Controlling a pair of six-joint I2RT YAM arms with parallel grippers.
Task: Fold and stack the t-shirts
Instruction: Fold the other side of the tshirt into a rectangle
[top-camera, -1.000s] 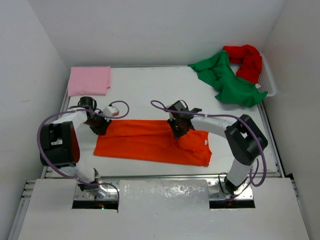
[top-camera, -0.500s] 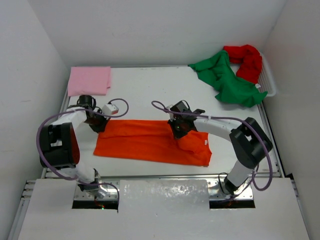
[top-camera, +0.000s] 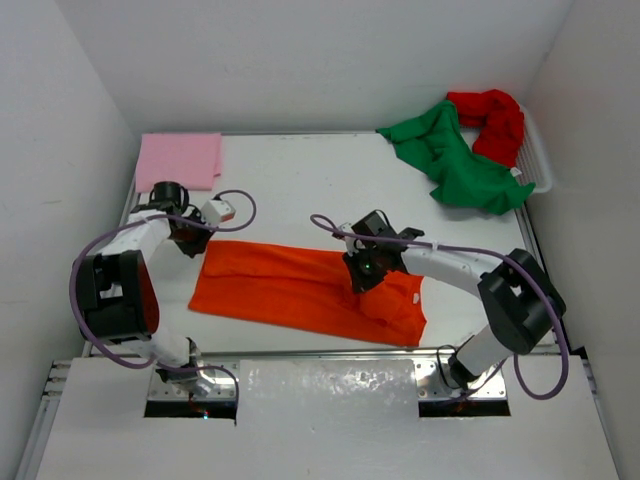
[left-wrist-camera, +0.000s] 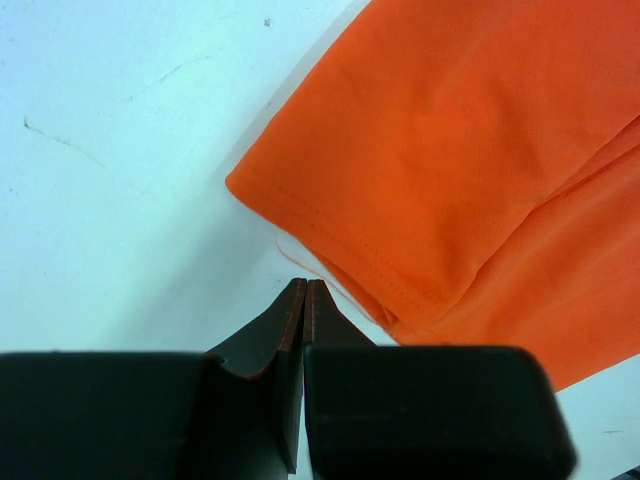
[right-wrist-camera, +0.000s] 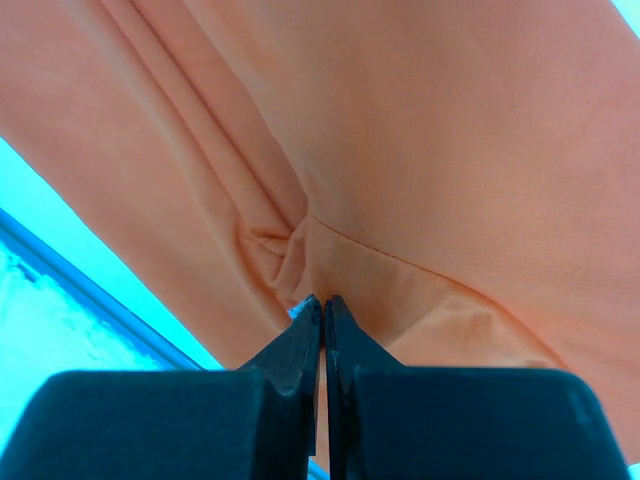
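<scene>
Grippers both just snapped closed: my right gripper (right-wrist-camera: 322, 298) pinches a fold of the orange shirt (top-camera: 290, 285) on the counter (top-camera: 300, 190); left gripper (left-wrist-camera: 303, 285) is empty, just beside its hem. Folding can start.

- The top external view looks down from above and behind the arm bases, far enough off to take in the whole bench (top-camera: 300, 170), edge to edge.
- The left wrist view looks past the left gripper (left-wrist-camera: 303, 290), very close over a corner of the orange t-shirt (left-wrist-camera: 450, 150) and bare bench.
- The right wrist view, behind the right gripper (right-wrist-camera: 322, 300), is closer still and almost filled by cloth.
- All three share the orange t-shirt.
</scene>
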